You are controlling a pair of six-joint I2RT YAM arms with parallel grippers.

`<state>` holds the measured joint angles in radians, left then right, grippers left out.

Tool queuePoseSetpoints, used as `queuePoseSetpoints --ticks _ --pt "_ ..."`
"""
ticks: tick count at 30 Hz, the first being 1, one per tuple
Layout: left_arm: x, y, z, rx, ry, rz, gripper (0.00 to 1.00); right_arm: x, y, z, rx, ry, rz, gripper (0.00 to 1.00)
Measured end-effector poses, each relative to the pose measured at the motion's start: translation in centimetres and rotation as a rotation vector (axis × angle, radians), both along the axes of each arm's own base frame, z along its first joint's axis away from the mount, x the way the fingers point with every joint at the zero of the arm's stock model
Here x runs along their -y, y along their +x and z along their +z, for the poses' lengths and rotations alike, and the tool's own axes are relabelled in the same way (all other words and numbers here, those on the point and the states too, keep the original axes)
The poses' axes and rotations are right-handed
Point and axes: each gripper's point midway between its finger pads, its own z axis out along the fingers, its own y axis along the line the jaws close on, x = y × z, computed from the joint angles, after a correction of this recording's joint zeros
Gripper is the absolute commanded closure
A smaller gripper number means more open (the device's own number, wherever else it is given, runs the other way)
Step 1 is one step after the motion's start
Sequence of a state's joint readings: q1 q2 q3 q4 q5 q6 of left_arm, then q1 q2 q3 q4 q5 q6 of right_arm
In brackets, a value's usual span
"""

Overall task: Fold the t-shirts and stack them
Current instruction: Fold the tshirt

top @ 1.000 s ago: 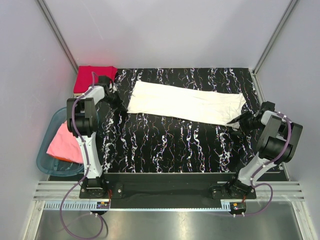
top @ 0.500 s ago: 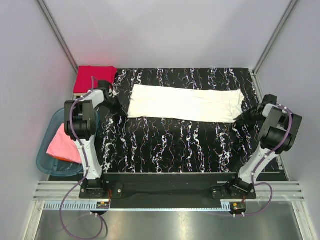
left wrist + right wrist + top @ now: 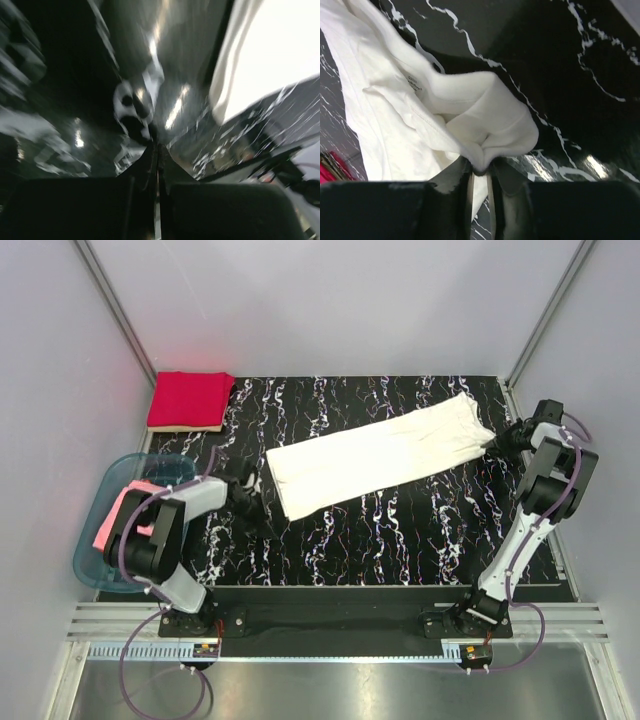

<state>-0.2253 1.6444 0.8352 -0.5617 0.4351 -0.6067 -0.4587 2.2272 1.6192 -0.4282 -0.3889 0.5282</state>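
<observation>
Entry one: a white soft-cloth short-sleeved t-shirt, folded into a long strip. We record it lying slantwise on the black white-streaked mat, running from near left to far right. Its far-right end is bunched and pinched between the fingers of the right gripper, at the mat's far-right edge, and a small collar label shows close to the pinch. The left gripper sits low over the mat, just left of the shirt's near-left corner, with its fingers pressed together. The left wrist view is blurred, and there the white edge lies apart, up and to the right of the fingertips. Entry two: a bright red cloth t-shirt, folded square, at the far-left corner of the mat. Entry three: a pink cloth t-shirt, lying in a translucent teal plastic tub at the left, partly behind the left arm.
</observation>
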Motion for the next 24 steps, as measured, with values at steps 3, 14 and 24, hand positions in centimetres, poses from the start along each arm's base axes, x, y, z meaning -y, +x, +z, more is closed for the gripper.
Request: queuePoseSetpoints --ticks 3,14,24 --pt "1.1 -3.6 0.1 -0.006 -0.003 -0.042 0.65 0.3 1.1 0.2 0.02 0.002 0.013 0.67" --pt "1.0 0.6 8.4 0.334 0.009 -0.071 0.34 -0.5 1.0 1.1 0.004 0.047 0.038 0.41" --pt "4.8 11.7 7.7 0.362 -0.004 -0.184 0.64 -1.1 -2.1 3.9 -0.081 0.036 0.035 0.41"
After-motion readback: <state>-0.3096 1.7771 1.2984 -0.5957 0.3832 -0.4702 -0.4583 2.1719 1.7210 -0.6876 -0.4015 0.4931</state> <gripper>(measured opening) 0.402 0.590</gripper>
